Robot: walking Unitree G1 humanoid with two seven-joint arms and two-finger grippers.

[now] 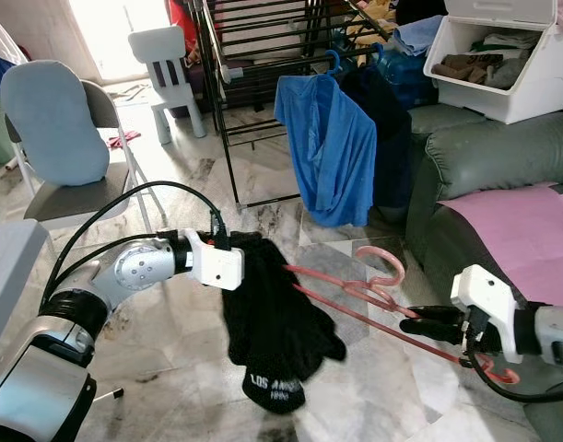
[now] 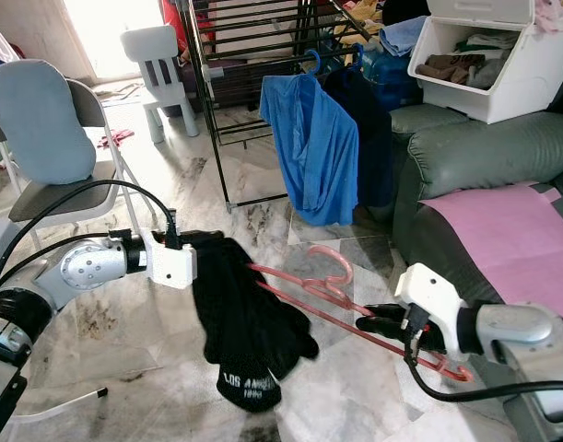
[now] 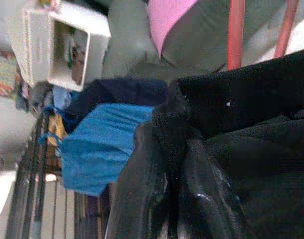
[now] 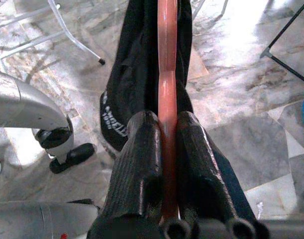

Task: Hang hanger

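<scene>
A pink plastic hanger (image 1: 373, 293) lies almost level in the air between my arms, its hook (image 1: 384, 265) curling up near the middle. A black garment (image 1: 274, 322) with white lettering hangs from its left end. My left gripper (image 1: 228, 249) is shut on the top edge of that black garment (image 3: 226, 129). My right gripper (image 1: 427, 324) is shut on the hanger's right end; its fingers (image 4: 142, 164) clamp the pink bar (image 4: 167, 94) from both sides.
A black drying rack (image 1: 263, 74) stands behind, with a blue shirt (image 1: 329, 152) and a dark garment hung on it. A grey sofa (image 1: 484, 175) with a pink cloth and a white bin (image 1: 502, 55) is to the right. A folding chair (image 1: 60, 138) stands at left.
</scene>
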